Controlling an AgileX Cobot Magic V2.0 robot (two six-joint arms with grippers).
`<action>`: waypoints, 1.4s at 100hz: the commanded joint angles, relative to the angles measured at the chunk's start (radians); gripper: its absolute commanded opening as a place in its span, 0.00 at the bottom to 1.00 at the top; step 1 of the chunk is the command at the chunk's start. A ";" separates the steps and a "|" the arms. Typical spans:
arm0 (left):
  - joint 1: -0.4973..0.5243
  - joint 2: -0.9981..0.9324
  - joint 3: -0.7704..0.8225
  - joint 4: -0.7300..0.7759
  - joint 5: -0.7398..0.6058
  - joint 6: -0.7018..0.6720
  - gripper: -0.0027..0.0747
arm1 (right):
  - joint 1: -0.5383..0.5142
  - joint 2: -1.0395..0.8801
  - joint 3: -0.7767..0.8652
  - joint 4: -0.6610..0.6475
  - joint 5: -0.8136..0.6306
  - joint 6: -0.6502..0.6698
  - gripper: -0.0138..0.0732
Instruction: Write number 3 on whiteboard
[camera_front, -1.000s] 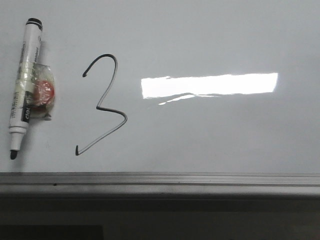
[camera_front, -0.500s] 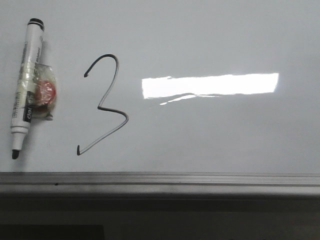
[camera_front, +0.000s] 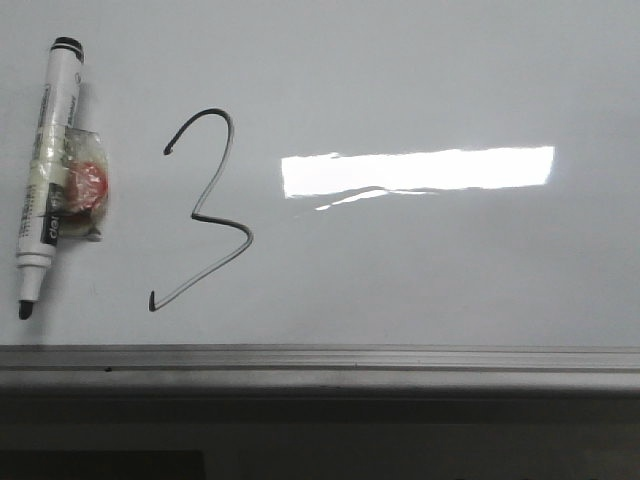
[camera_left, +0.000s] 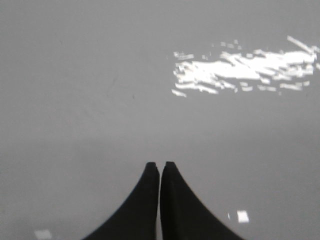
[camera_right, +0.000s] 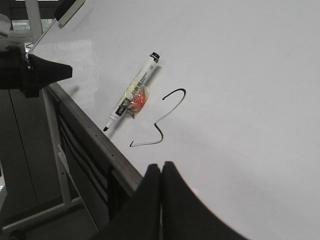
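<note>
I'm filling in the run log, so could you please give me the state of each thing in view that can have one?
number 3: fully drawn in black line.
whiteboard: marked only with the 3; glare patch on it.
marker pen: uncapped, lying on the board beside the 3, held by nothing.
left gripper: shut, empty.
right gripper: shut, empty, off the board.

number 3 (camera_front: 205, 210) on whiteboard (camera_front: 420, 270), marker pen (camera_front: 48, 175) lying just left of it, ledge (camera_front: 320, 360) in front
</note>
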 joint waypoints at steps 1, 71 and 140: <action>0.002 -0.026 0.034 0.030 0.025 -0.014 0.01 | -0.006 0.006 -0.028 -0.011 -0.069 -0.003 0.10; 0.002 -0.026 0.032 0.112 0.084 -0.014 0.01 | -0.006 0.006 -0.028 -0.011 -0.071 -0.003 0.10; 0.002 -0.026 0.032 0.112 0.084 -0.014 0.01 | -0.087 0.006 -0.028 -0.285 -0.062 0.281 0.10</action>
